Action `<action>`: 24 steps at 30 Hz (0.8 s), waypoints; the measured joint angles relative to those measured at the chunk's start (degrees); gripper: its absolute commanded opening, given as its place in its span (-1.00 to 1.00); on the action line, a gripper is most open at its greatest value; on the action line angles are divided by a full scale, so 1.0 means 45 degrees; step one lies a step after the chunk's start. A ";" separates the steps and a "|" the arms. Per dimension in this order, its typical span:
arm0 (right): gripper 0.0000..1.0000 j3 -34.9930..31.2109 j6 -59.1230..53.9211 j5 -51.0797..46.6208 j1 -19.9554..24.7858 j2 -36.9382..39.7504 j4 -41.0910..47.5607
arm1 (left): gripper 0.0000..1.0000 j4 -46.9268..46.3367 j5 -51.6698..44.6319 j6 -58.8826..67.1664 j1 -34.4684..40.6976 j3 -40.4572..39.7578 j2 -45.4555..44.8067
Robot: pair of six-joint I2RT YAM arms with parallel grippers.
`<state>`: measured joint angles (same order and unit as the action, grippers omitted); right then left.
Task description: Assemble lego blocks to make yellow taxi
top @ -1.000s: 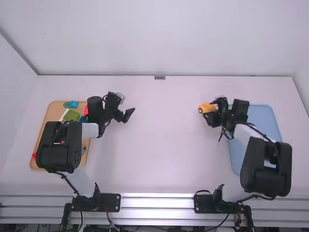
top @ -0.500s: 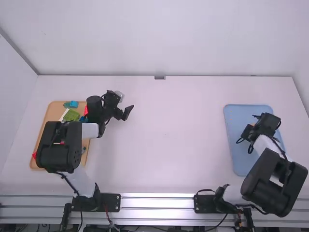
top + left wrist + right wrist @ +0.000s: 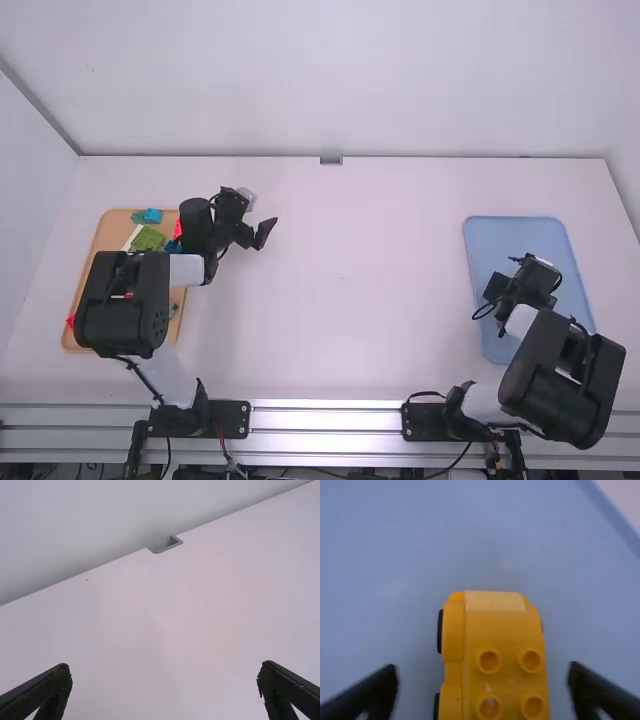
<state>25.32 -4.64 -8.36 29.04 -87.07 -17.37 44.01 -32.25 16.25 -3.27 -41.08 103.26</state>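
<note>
In the right wrist view we see the right gripper with its fingers spread, one to each side of the yellow toy taxi and touching neither flank. The taxi is in the blue tray at the scene's right, seemingly upright on its wheels, with four bare studs showing. The left gripper is also spread, with nothing between its fingers, over the white table, just right of the tan tray. That tray holds a green block, a teal block and some red pieces.

We judge the step in hand to be leaving the taxi in the blue tray, with the build close to finished. To do it well, we should keep the right fingers wide and lift straight up, so neither one snags a dark wheel or tips the body. If the taxi needs another nudge, we would square the fingers to both flanks and press low and lightly (studded joints can pop apart under a sideways squeeze). Whether those bare studs want one more piece, we cannot tell.

As for labels, we can read no writing on the taxi's visible faces or on the blocks.
</note>
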 measured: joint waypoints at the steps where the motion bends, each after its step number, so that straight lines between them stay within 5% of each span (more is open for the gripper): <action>1: 0.97 0.0039 -0.0005 0.0010 0.0000 0.0005 0.0437 | 0.98 -0.0005 0.0000 0.0000 0.0000 0.0000 0.0000; 10: 0.97 0.1783 0.0291 -0.0083 -0.0777 0.0903 0.5061 | 0.98 -0.0058 0.0121 -0.0792 0.0000 0.0000 -0.0092; 16: 0.97 0.3487 0.0330 -0.0087 -0.2764 0.3419 0.6970 | 0.98 -0.2079 0.1744 -0.1787 0.0000 0.0000 -0.2074; 24: 0.97 0.3745 0.0350 -0.0083 -0.5493 0.5649 0.7917 | 0.98 -0.6207 0.3274 -0.1996 0.0058 -0.0010 -0.6222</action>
<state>42.17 -3.07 -8.73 4.32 -61.65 18.26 16.08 -17.52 7.27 -3.01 -41.12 75.26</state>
